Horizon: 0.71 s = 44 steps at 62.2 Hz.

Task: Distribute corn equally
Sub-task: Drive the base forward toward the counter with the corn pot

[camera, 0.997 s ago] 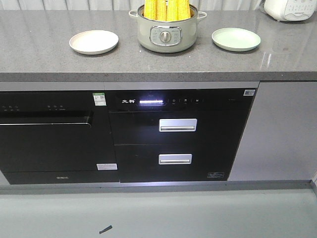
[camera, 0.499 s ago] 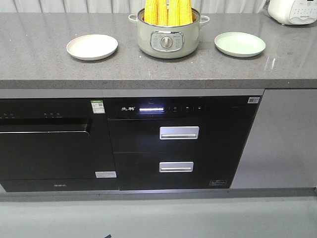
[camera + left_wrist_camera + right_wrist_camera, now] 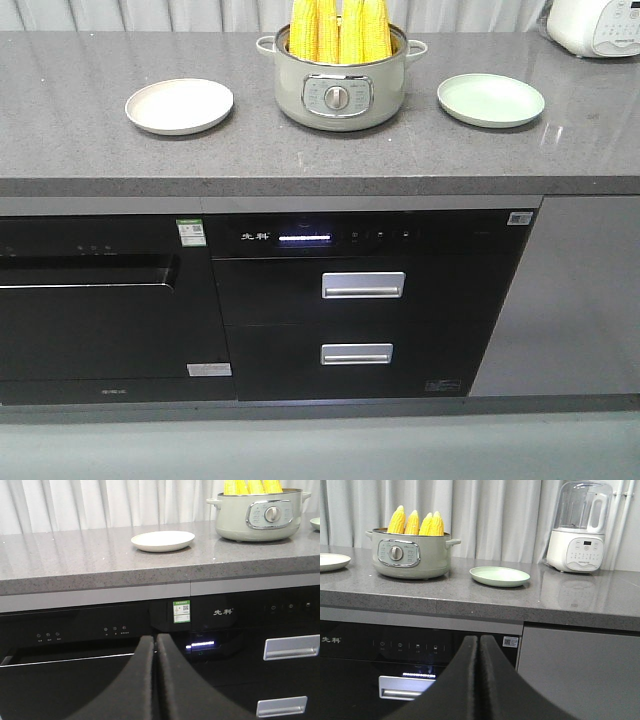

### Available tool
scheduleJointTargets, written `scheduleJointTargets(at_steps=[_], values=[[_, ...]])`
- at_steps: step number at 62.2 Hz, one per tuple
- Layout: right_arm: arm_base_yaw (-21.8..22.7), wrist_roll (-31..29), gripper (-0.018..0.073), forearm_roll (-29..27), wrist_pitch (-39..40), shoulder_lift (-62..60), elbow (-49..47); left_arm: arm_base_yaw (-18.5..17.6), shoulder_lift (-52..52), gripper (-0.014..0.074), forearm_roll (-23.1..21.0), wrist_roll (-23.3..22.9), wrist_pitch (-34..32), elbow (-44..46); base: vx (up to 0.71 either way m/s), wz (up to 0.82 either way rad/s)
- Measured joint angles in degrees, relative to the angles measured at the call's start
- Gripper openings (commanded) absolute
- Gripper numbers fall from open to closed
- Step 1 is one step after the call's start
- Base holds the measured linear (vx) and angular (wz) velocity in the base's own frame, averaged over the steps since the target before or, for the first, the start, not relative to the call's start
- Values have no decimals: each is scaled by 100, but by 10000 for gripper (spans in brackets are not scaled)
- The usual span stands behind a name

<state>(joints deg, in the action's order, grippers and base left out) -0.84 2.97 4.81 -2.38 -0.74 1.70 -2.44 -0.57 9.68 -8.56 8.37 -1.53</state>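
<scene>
Corn [image 3: 340,30] is standing in the pot [image 3: 340,95] between cream plate [image 3: 179,106] and green plate [image 3: 490,100]. I am holding left gripper [image 3: 155,647] and right gripper [image 3: 479,647] pressed together, empty. By my judgement the first pick is calling for reaching up and opening.

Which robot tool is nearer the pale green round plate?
Right. The right tool is low in front of the grey counter, slightly left of the pale green round plate; the left tool is farther left, below the cream round plate.
</scene>
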Motion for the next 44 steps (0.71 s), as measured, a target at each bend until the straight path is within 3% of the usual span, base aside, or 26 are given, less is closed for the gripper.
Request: scheduleJointTargets(at_steps=[44], values=[[0, 0, -1, 0, 0, 0, 0, 0, 0, -7, 0, 0, 0, 0, 11, -2]])
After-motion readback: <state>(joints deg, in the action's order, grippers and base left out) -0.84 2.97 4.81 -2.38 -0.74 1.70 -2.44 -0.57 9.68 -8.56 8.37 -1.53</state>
